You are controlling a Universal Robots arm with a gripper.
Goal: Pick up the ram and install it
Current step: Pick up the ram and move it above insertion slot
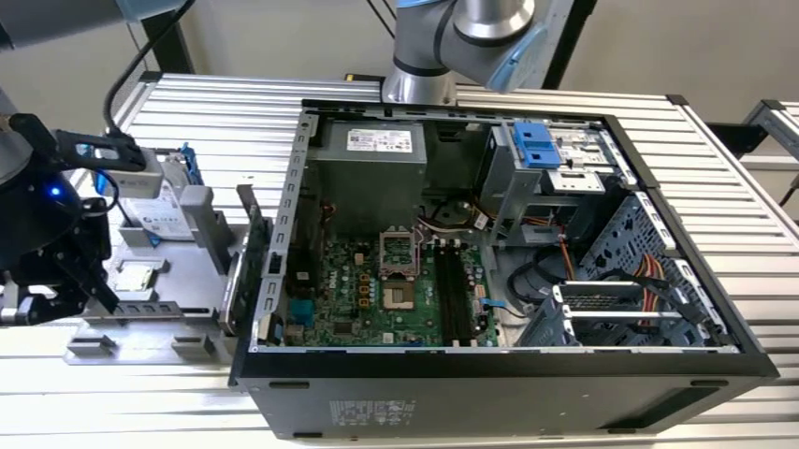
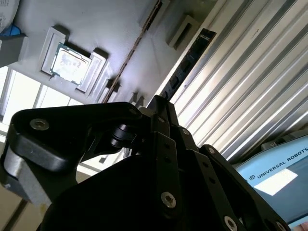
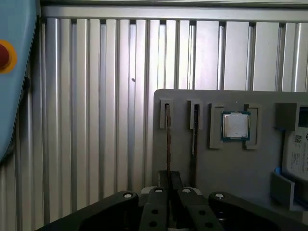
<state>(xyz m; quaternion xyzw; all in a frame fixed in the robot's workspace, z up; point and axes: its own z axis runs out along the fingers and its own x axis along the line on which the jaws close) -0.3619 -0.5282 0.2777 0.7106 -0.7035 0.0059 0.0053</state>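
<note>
Gripper [image 3: 170, 177]: low over the grey fixture tray [image 3: 240, 178], which sits at the exterior view's left, outside the computer case [image 1: 500, 393]. Its fingers [image 3: 163, 181] are drawn almost together, one on each side of the ram [image 3: 167, 139], and pinch it near its middle. The ram is held on edge above the tray's outermost slot, just inside the tray's border. In the second wrist view its dark flat side runs away from the fingertips. It is in the gripper, not in the case.

Next slot along: a second thin stick [image 3: 194, 137], also on edge, parallel to the ram and just beside it, apart from the fingers. Past that, a processor chip [image 3: 235, 125] lies flat in its own recess, then a hard drive [image 3: 296, 149] at the tray's other side.

The tray rests on a ribbed aluminium tabletop [image 3: 96, 120]. An upright dark card [image 1: 256, 253] stands between tray and case.

The case lies on its side with the open face up. Inside: the motherboard [image 1: 362, 290], a processor socket [image 1: 399, 271], the long black memory slots [image 1: 452, 295] just beside the socket toward the exterior view's right, the power supply [image 1: 369, 168] behind them, and a blue-fronted drive bay [image 1: 533, 145] farther right.

The arm's base [image 1: 431, 56] rises behind the case's far wall.
</note>
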